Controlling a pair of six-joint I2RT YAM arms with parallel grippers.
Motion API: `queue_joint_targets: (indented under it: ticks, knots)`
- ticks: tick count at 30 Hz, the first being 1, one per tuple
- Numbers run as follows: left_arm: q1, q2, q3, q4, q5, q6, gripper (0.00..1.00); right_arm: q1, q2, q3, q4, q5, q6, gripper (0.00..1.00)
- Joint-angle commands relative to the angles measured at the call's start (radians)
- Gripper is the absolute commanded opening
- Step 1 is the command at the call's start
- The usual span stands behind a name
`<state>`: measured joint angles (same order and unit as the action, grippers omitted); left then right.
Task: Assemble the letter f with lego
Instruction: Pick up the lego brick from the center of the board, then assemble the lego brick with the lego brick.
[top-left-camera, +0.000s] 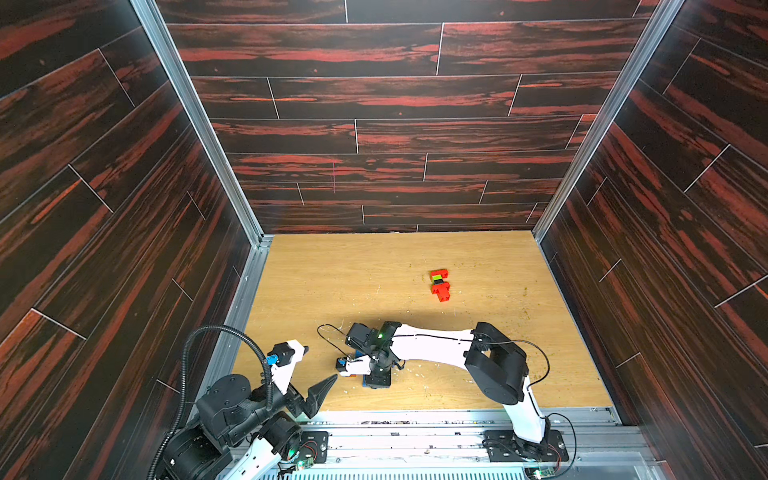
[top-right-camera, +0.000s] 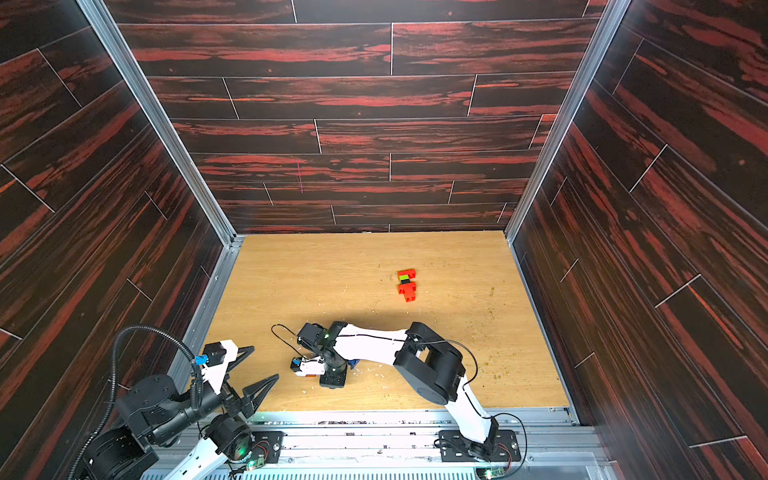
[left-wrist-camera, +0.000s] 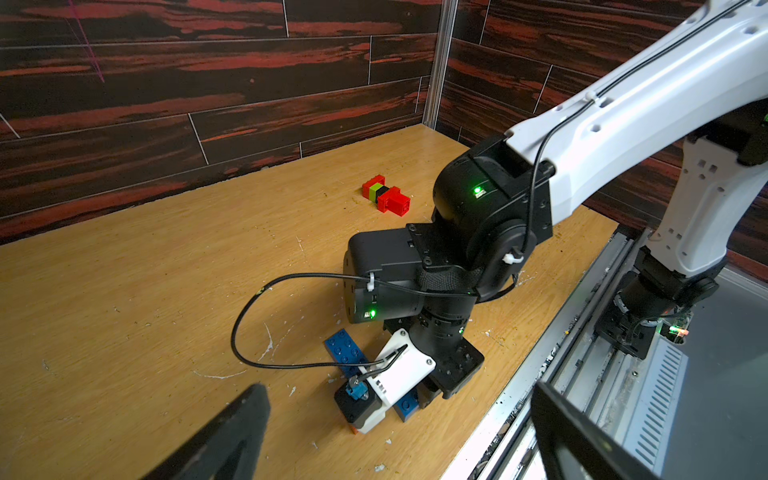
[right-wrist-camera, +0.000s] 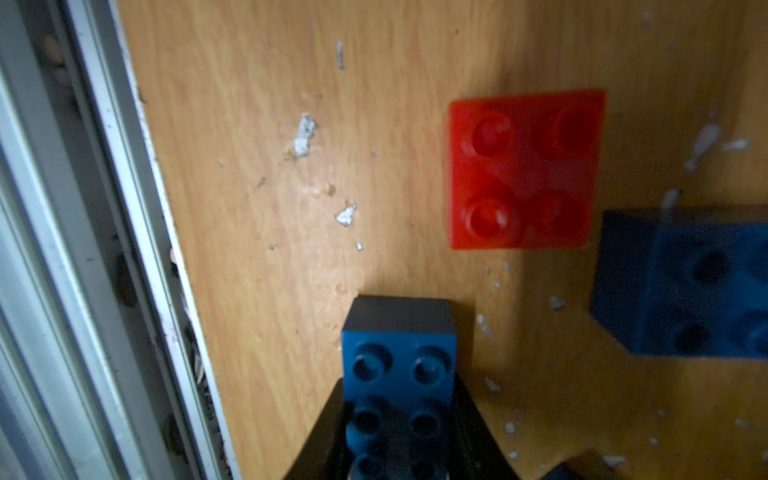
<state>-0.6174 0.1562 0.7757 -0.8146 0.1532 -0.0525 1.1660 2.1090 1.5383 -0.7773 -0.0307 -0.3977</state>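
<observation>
Now the right gripper (right-wrist-camera: 399, 419) clamps an oblong blue studded plastic brick (right-wrist-camera: 399, 357) at the wooden surface (right-wrist-camera: 270, 208), a square red brick (right-wrist-camera: 525, 170) near. A red-green-black brick row (top-left-camera: 439, 284) lies at one o'clock; the left gripper (top-left-camera: 320, 363) gapes wide at nine.

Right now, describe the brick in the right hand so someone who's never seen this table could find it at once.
On the wooden table, look near the front metal rail, where the right hand reaches down. Clamped in it is a blue oblong brick, studs up. It is the only gripped one: the red square brick and the other blue brick beside it lie free.
</observation>
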Motion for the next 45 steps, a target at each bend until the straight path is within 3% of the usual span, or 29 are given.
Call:
queue_joint_targets:
  ticks: [1,10,20,29,45]
  knots:
    - [-0.006,0.007,0.007,0.005,0.007,0.002,1.00,0.012,0.020,0.013,-0.039,0.001,0.000,0.28]
    - [-0.005,0.005,0.006,0.005,0.006,0.003,1.00,-0.006,-0.025,0.031,-0.080,0.018,-0.029,0.28]
    - [-0.005,-0.004,0.005,0.005,0.003,0.003,1.00,-0.103,-0.115,0.047,-0.123,0.022,-0.041,0.28]
    - [-0.005,-0.004,0.005,0.005,0.003,0.002,1.00,-0.198,-0.172,0.097,-0.160,0.030,-0.121,0.28]
    - [-0.005,-0.005,0.005,0.003,0.004,0.002,1.00,-0.311,-0.142,0.158,-0.196,-0.032,-0.298,0.29]
